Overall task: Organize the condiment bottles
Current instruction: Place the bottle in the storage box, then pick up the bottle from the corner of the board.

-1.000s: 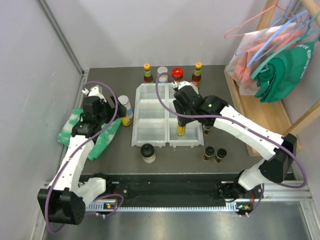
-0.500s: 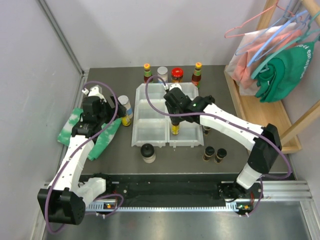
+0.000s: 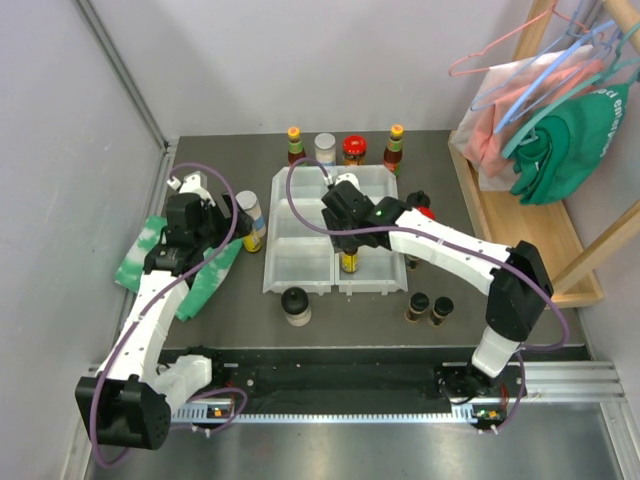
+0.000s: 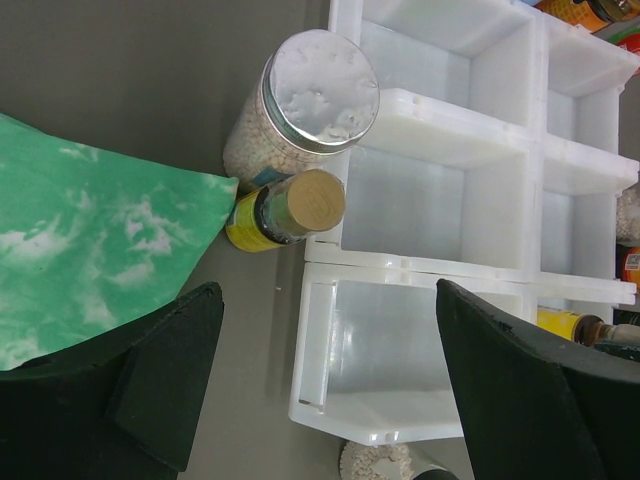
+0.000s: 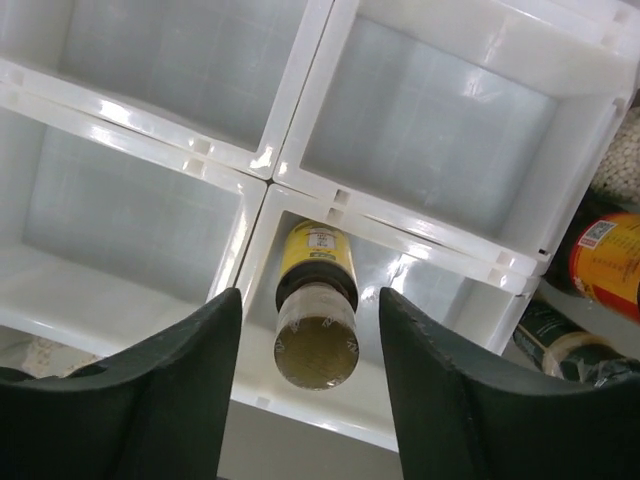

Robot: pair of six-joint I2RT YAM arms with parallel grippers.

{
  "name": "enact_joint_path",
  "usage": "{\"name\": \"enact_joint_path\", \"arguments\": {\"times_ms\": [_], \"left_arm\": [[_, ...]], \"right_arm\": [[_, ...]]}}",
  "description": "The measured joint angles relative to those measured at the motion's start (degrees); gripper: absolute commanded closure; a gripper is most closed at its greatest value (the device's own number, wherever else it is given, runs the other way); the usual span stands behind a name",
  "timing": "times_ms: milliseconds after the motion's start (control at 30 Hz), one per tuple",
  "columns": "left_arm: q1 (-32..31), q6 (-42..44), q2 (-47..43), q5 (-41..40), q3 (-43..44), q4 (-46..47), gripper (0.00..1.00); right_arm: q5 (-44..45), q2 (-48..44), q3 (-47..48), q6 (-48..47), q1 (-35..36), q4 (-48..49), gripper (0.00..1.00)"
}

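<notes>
My right gripper (image 3: 347, 245) (image 5: 310, 300) is open over the near right compartment of the white tray (image 3: 300, 215). A yellow-labelled bottle (image 3: 349, 263) (image 5: 315, 330) stands in that compartment between my fingers, with a gap on each side. My left gripper (image 3: 213, 252) (image 4: 330, 285) is open and empty by the tray's left edge. Beside it stand a pale-lidded jar (image 3: 246, 207) (image 4: 305, 100) and a small yellow bottle (image 3: 255, 240) (image 4: 290, 208). Two sauce bottles (image 3: 294, 145) (image 3: 396, 145), a pale jar (image 3: 325, 148) and a red-lidded jar (image 3: 353, 148) line the back.
A green-white cloth (image 3: 150, 255) (image 4: 90, 240) lies under my left arm. A black-capped jar (image 3: 295, 305) stands in front of the tray. Two tiny dark jars (image 3: 418, 305) (image 3: 441, 310) stand at the front right. A red lid (image 3: 424, 212) shows behind my right arm. A wooden rack with hangers is at the right.
My right gripper has shifted left over the tray with the yellow-labelled bottle under it. The left arm has not moved.
</notes>
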Motion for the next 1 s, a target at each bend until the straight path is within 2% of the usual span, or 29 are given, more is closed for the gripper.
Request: {"name": "enact_joint_path", "arguments": {"times_ms": [100,300,467,633,1000], "left_arm": [[0.0,0.1,0.0,0.0,-0.2,0.0,0.07],[0.0,0.2,0.0,0.0,-0.2,0.0,0.08],[0.0,0.4,0.0,0.0,-0.2,0.0,0.12],[0.0,0.5,0.3,0.4,-0.2,0.0,0.16],[0.0,0.5,6.8,0.4,1.8,-1.1,0.19]], "right_arm": [[0.0,0.0,-0.4,0.3,0.0,0.9,0.19],[0.2,0.0,-1.0,0.1,0.0,1.7,0.09],[0.6,-1.0,-1.0,0.2,0.0,1.8,0.07],[1.9,-5.2,-1.0,1.0,0.0,1.8,0.01],[6.1,-17.0,-6.2,3.3,0.0,1.5,0.01]]}}
